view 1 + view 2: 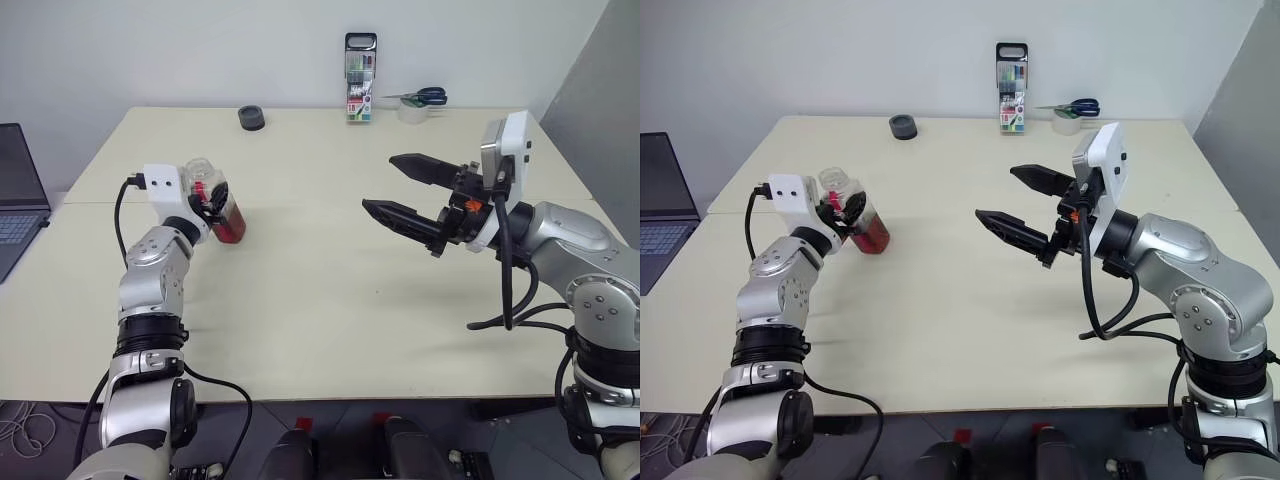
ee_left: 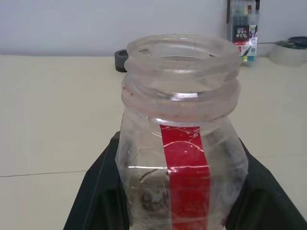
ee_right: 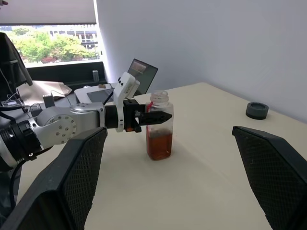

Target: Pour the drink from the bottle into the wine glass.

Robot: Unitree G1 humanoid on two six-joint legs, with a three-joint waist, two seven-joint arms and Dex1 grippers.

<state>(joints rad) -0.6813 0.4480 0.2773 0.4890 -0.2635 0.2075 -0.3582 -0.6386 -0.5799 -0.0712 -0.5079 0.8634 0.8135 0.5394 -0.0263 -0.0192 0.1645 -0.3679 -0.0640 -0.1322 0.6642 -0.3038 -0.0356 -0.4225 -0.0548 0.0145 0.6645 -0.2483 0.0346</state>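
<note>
1. The left gripper (image 3: 156, 116) was clenched around the bottle (image 3: 159, 127), which stood upright and uncapped on the table (image 1: 330, 300), so the drink (image 3: 159, 145) stayed low inside.
2. The right gripper (image 1: 405, 195) hung released, well apart, probably free to assist.

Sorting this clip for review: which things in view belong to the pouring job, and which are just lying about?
Job: bottle with no cap, drink in its lower part, left gripper shut on it, right gripper open.

Lying about: marker pack, scissors, tape roll, black cap, laptop.
</note>
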